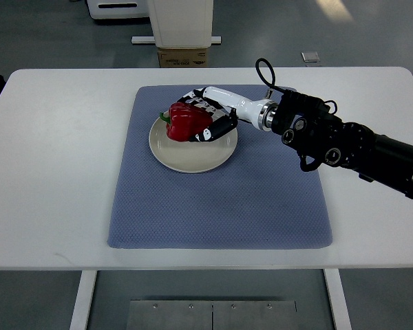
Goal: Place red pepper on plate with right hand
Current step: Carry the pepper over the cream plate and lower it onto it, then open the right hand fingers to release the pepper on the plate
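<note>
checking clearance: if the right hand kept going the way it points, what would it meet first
The right hand points left, shut on the pepper over the plate. Beyond lie only mat and table, so the way looks free, though height is unclear.

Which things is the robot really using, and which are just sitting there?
Using:
- red pepper, held over the plate
- plate, cream, on the mat
- right hand, fingers wrapped around the pepper

Just there:
- blue mat
- white table
- cardboard box, on the floor behind the table
</note>
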Available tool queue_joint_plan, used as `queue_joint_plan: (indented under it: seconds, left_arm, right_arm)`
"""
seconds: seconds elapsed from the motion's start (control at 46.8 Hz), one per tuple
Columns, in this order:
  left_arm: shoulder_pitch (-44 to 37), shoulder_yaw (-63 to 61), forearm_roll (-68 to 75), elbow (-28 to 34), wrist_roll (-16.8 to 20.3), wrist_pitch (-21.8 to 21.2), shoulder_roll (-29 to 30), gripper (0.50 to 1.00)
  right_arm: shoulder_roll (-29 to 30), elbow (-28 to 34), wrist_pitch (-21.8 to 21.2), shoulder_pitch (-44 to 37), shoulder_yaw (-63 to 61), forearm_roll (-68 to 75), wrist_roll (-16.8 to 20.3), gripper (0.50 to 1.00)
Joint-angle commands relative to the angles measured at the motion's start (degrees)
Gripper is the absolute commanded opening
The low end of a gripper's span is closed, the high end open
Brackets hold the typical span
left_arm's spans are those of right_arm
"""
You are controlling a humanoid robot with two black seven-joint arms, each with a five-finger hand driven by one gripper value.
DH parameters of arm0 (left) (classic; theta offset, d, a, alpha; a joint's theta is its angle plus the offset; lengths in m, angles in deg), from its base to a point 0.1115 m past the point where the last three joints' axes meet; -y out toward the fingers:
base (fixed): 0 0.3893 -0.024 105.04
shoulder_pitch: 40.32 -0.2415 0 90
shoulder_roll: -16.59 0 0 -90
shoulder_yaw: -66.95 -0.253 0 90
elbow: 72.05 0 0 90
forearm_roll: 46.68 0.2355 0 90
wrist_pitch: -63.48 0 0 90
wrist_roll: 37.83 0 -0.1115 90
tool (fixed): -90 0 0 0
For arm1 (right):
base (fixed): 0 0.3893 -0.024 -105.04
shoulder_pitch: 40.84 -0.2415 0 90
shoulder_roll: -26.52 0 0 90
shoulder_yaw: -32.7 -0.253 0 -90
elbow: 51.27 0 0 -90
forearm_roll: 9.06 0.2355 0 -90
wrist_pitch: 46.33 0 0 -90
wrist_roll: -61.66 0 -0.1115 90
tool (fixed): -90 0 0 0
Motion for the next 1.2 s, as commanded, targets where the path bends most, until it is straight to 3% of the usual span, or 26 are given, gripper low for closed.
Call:
queue_joint_plan:
  seconds: [0.0,0.662,0.854,1.11,1.174]
  left_arm:
    - [0.00,0.00,-0.03,0.00,0.01,0.01,0.00,1.000]
    - [0.00,0.00,-0.03,0.00,0.01,0.01,0.00,1.000]
    - [0.00,0.00,-0.03,0.00,0.01,0.01,0.00,1.000]
    - [0.00,0.00,-0.03,0.00,0.01,0.01,0.00,1.000]
    - [0.00,0.00,0.06,0.00,0.01,0.01,0.00,1.000]
  right_arm:
    - [0.00,0.02,0.02,0.05,0.00,-0.09,0.25,0.500]
    - [0.00,-0.34,1.34,2.07,0.00,-0.09,3.59,0.506]
    - [0.00,-0.25,1.34,2.07,0.00,-0.09,3.86,0.621]
    - [0.00,-0.16,1.34,1.89,-0.27,0.26,3.77,0.926]
    - [0.00,-0.16,1.25,1.89,-0.35,0.26,3.77,0.979]
